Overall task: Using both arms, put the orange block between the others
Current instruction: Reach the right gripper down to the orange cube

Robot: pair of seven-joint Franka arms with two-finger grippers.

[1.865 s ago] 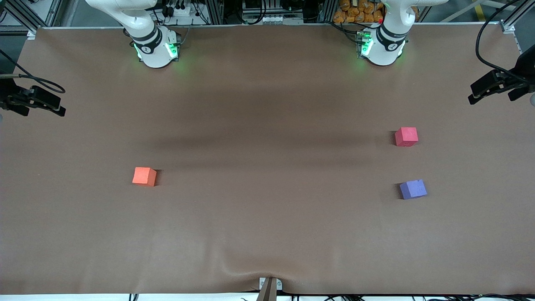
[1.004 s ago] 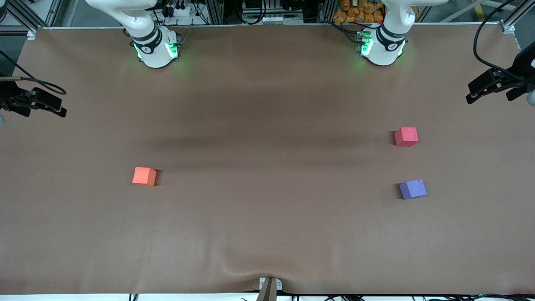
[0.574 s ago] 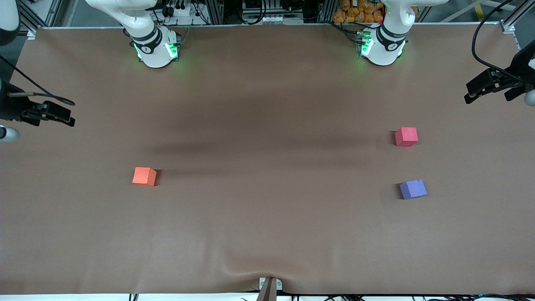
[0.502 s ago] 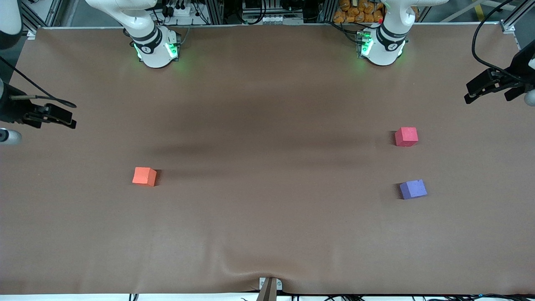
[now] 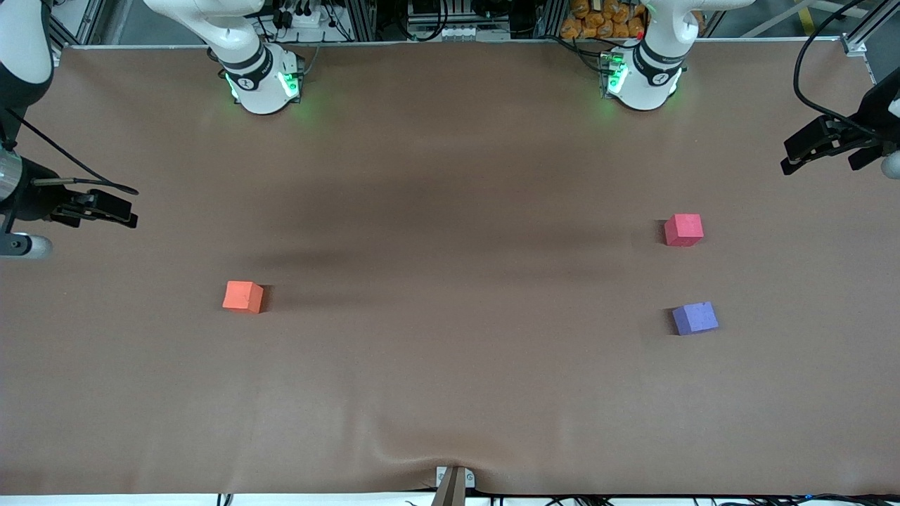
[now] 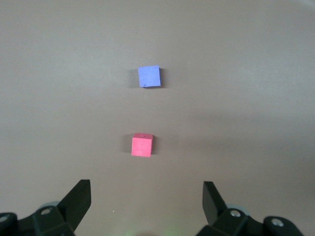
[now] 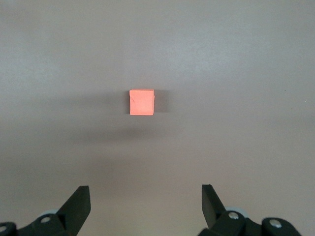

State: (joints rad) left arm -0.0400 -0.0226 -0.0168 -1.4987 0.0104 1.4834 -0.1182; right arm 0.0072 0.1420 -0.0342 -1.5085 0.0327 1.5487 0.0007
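The small orange foam cube sits on the brown desk. Left gripper and right gripper hang high, jaws spread wide, holding nothing.

both arms are swung out wide, up in the air. the right hand hangs over the counter's edge at the right arm's end, fingers spread wide, empty. the left hand hangs over the counter's edge at its own end, also wide open.

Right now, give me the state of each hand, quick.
Left hand: open, empty, over the table's left-arm end.
Right hand: open, empty, over the table's right-arm end.
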